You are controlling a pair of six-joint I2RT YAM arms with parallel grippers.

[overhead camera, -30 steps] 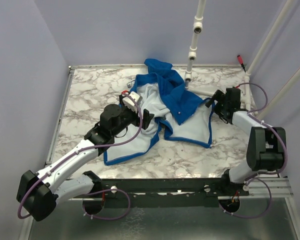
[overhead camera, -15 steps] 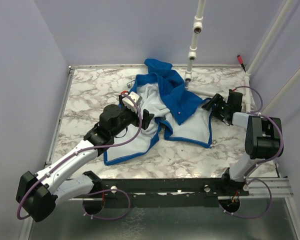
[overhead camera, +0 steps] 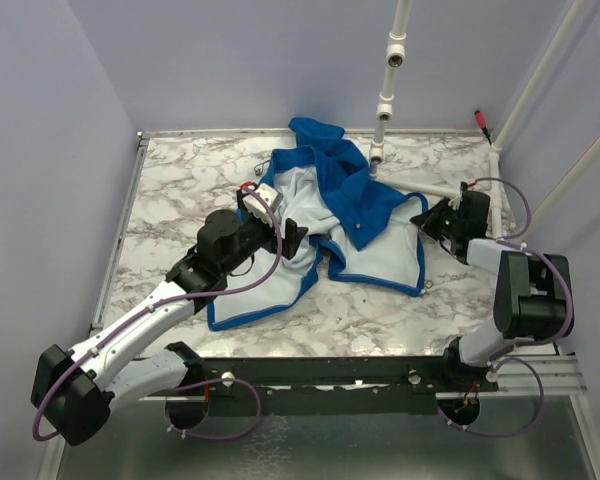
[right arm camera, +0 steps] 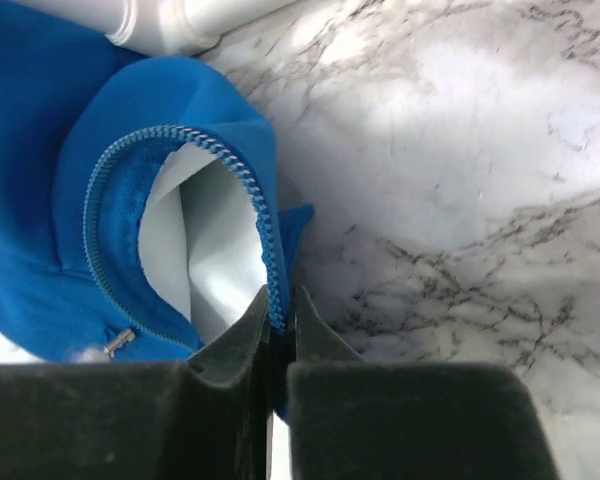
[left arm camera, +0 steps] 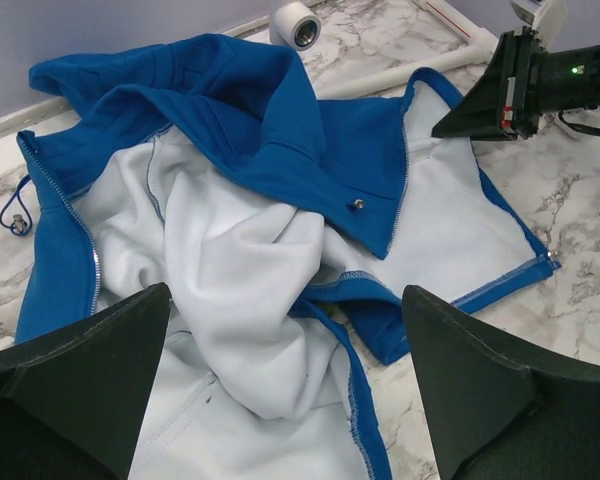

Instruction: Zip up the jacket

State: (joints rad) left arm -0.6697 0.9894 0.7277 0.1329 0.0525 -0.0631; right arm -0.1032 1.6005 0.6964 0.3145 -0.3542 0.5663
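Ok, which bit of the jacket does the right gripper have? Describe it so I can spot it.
On the marble table, the jacket lies open, pale lining up. Follow its right panel to the far corner by the white pipe. There the zipper edge curls upward, blue teeth showing, pinched in the right gripper, unlike the flat hems nearby.

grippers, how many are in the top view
2: the left gripper, open, over the jacket at centre; the right gripper pinching its zipper edge on the right.
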